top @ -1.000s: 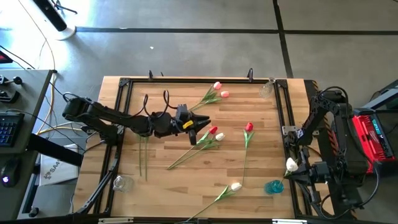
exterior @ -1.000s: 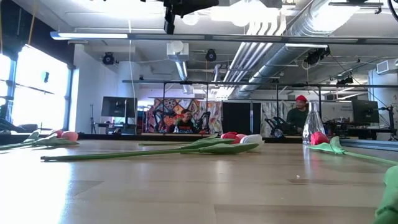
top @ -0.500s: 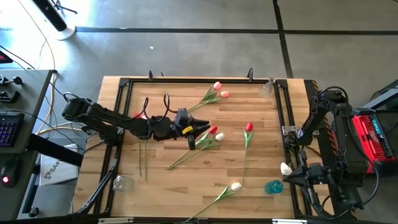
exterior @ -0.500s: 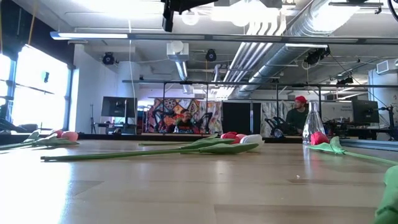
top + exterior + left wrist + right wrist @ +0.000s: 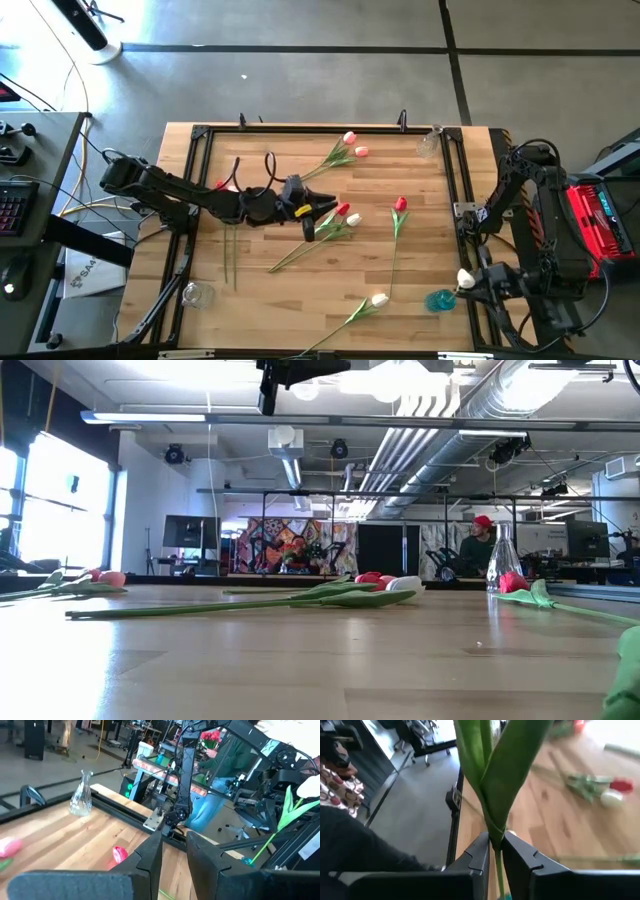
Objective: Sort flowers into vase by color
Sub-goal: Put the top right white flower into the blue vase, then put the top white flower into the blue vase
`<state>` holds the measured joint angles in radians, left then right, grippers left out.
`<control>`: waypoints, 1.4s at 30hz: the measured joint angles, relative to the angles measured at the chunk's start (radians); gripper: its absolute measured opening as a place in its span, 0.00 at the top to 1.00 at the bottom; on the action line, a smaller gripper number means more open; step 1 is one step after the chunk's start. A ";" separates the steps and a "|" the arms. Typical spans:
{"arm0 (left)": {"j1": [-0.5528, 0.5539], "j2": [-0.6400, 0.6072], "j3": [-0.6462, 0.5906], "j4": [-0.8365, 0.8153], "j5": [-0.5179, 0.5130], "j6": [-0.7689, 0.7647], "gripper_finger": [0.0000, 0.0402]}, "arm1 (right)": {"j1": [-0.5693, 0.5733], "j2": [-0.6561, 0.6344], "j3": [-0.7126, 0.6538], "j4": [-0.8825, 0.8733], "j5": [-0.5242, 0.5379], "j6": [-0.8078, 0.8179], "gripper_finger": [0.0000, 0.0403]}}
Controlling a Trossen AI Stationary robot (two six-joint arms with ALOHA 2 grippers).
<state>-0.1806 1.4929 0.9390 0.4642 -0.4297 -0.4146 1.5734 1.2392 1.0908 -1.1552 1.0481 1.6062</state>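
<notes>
A white tulip [image 5: 465,280] is lifted over the table's near right corner, in my shut right gripper [image 5: 478,284], beside a teal vase [image 5: 441,299]. My left gripper [image 5: 322,208] hovers mid-table just left of a red and white tulip pair [image 5: 345,215], its fingers narrowly open on nothing [image 5: 174,854]. Lying flat on the wood are two pink tulips [image 5: 352,146], a red tulip [image 5: 400,205], a white tulip [image 5: 378,299] and more tulips partly hidden by my left arm. The low view shows the tulips lying on the table [image 5: 385,584]. My right gripper pinches the white tulip's thin stem [image 5: 495,846] between its two fingers, just below where the leaves [image 5: 505,775] join. The tulip is lifted clear and stands tilted, head up [image 5: 309,789], with its stem slanting down toward the teal vase.
A clear glass vase [image 5: 430,145] stands at the far right corner and another clear vase [image 5: 197,294] at the near left corner. Black frame rails [image 5: 195,200] line the table's sides. A person in a red cap [image 5: 484,545] is in the room beyond.
My right gripper has carried the white tulip toward the table's near edge, closer to the teal vase, staying shut on its stem. The tulips lying on the table have not moved.
</notes>
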 joint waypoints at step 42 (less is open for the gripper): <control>-0.010 -0.001 0.000 -0.198 0.028 -0.003 0.82 | -0.023 -0.112 0.086 -0.427 -0.939 0.590 0.90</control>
<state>-0.1905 1.4921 0.9390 0.2660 -0.4016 -0.4173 1.5504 1.1268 1.1773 -1.5819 0.1093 2.1963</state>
